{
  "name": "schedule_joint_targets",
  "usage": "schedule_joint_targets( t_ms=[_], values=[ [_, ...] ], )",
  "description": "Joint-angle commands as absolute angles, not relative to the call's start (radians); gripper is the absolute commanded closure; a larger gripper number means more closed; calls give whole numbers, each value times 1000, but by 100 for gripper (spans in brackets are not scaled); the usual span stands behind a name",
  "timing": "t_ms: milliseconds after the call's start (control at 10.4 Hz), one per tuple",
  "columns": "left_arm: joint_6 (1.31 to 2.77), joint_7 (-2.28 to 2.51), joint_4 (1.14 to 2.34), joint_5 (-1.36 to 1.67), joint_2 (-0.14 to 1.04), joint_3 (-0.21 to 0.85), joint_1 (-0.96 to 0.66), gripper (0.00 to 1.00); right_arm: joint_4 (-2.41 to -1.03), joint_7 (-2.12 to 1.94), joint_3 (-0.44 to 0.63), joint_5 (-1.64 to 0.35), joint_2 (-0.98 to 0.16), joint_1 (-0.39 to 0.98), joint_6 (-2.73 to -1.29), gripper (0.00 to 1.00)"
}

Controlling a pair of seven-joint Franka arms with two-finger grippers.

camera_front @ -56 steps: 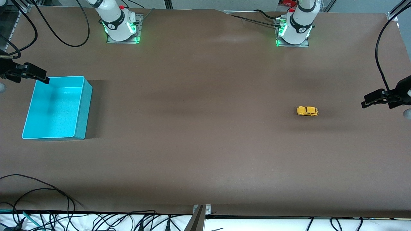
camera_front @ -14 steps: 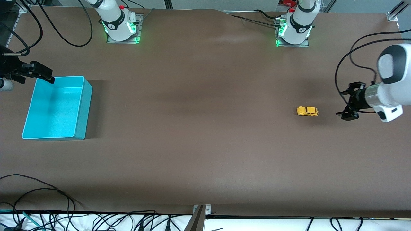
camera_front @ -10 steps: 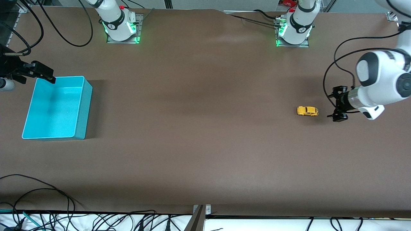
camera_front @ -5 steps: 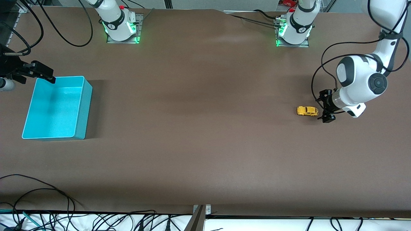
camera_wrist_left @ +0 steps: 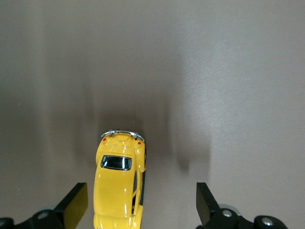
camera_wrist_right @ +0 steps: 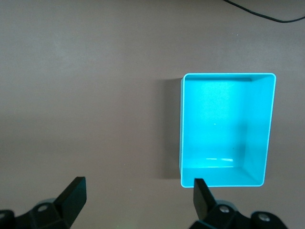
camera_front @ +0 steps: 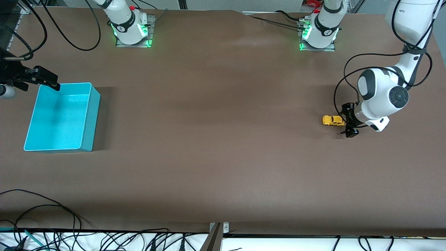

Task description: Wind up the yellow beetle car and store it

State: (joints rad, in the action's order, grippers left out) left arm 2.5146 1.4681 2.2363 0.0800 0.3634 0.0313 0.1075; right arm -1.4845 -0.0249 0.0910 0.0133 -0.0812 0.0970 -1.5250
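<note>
Yellow beetle car (camera_front: 333, 120) stands on the table; the spread left gripper (camera_front: 349, 119) is just beside it; the spread right gripper (camera_front: 48, 83) waits near the turquoise bin (camera_front: 89, 120).

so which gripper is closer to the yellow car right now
Left. The left gripper is open right at the yellow beetle car, one end between its fingers. The right gripper waits by the turquoise bin, at the table's other end.

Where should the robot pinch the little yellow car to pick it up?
Probably across its two long sides, coming straight down. The yellow beetle car stands on its wheels on the table, and its narrow body already lies between the open fingers of the left gripper, though off-centre, closer to one finger. The rounded roof would likely slip.
</note>
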Motion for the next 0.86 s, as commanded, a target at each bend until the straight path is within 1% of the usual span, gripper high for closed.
schedule_joint_targets(
  t_ms=[0,192,288,384,480,576,672,769],
  values=[
    [2519,1496,2256,104,370,32,72,0,-1482,-11,89,29,-71,101,-1520,0],
    [2517,1517,2261,104,371,37,71,0,-1482,-11,89,29,-71,101,-1519,0],
    [2517,1516,2270,104,370,37,71,2,-1482,-11,89,29,-71,101,-1519,0],
    [2505,1511,2272,104,365,37,75,33,-1482,-11,89,31,-71,101,-1519,0],
    [2500,1511,2272,104,365,37,75,55,-1482,-11,89,29,-71,101,-1519,0],
    [2500,1512,2270,104,365,37,75,71,-1482,-11,89,31,-71,101,-1519,0],
    [2500,1517,2270,104,365,37,78,93,-1482,-11,89,29,-71,101,-1519,0],
    [2499,1517,2270,104,364,37,78,100,-1482,-11,89,29,-71,100,-1519,0]
  ],
)
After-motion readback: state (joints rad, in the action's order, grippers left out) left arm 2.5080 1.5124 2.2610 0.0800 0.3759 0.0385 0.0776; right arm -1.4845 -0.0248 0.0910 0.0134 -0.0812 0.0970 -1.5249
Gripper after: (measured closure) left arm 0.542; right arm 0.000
